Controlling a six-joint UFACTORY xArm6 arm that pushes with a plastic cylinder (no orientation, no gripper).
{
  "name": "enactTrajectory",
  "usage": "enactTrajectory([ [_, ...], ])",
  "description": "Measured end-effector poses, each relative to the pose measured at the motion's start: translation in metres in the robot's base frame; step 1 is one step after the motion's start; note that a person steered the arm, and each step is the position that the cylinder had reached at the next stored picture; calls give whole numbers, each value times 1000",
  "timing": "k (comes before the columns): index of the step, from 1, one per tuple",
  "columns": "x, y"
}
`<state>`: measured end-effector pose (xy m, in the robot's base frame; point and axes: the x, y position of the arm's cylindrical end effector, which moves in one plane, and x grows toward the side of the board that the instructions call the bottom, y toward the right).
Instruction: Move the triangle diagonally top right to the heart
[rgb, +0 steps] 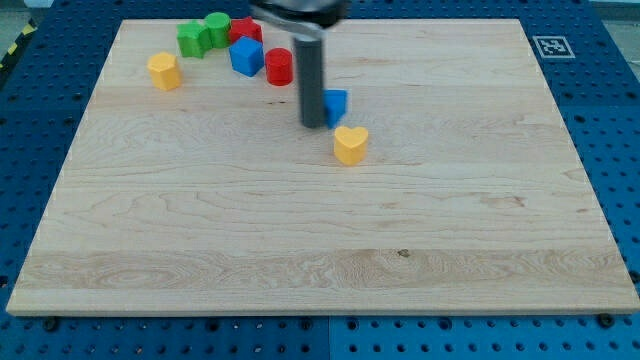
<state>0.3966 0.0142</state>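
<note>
Pale wood, the board (320, 230) fills most of the view. My tip (314, 125) has no jaws to part or close; it rests against the view's left side of the blue triangle (337, 103), which sits just above and slightly left of the yellow heart (350, 144). The step in hand looks like the push itself. Next, I judge, the triangle needs nudging rightward to stand diagonally up-right of the heart. The rod hides part of the triangle, so its shape is hard to confirm. A red cylinder (279, 66) stands nearby.

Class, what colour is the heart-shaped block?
Yellow: the heart shows best in the camera view.
</note>
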Motion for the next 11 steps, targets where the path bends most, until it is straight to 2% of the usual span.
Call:
enactTrajectory([
  [1, -1, 7],
  [2, -19, -20],
  [3, -48, -20],
  [4, -47, 5],
  [5, -11, 51],
  [6, 0, 60],
  [7, -17, 79],
  [8, -15, 119],
  [9, 12, 130],
  [10, 28, 102],
  [11, 24, 109],
])
